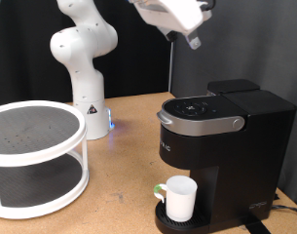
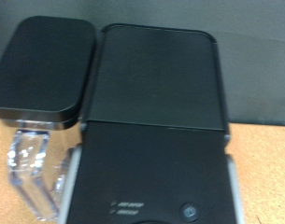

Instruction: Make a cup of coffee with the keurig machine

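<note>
One white cup (image 1: 180, 198) stands on the round drip base at the front of the black coffee machine (image 1: 221, 146), whose lid is down. Farther back and high above the machine hangs the tool (image 1: 192, 39); whether its fingers are apart or together I cannot tell. A white two-tier rack (image 1: 36, 156) sits on the wooden surface (image 1: 124, 185) at the exterior view's left.

No readable text; the keurig machine (image 1: 221, 146) shows only blurred front lettering

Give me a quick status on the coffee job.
Claw high above keurig machine, holding nothing visible. Lid down. Cup already on drip base. White two-tier rack off to exterior view's left.
</note>
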{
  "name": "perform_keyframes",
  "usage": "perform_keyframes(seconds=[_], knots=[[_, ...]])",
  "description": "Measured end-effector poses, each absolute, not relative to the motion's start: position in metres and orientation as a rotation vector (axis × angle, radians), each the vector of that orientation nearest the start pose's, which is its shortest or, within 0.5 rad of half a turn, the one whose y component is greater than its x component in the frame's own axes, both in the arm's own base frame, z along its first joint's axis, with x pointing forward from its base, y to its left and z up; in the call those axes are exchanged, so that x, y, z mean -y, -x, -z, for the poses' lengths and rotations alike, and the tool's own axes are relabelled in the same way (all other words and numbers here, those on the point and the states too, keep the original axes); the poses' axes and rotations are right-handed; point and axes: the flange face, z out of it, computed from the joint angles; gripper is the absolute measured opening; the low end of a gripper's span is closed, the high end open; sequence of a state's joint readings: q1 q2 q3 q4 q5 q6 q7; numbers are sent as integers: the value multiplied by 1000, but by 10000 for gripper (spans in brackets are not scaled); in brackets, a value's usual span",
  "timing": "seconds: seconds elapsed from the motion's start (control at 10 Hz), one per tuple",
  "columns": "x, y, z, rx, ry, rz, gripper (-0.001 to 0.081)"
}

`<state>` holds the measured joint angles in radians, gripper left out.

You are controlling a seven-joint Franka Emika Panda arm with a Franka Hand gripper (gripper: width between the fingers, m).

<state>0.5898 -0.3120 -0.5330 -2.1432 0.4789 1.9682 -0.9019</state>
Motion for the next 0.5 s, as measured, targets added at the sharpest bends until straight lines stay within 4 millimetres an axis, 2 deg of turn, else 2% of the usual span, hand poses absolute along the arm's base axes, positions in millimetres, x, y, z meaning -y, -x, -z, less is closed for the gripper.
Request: perform_keyframes(seconds=[0.3,0.5], knots=[[-61,-509,-547,1060,2463,414,803],[-74,-522,-546,1139,2512,379,803]])
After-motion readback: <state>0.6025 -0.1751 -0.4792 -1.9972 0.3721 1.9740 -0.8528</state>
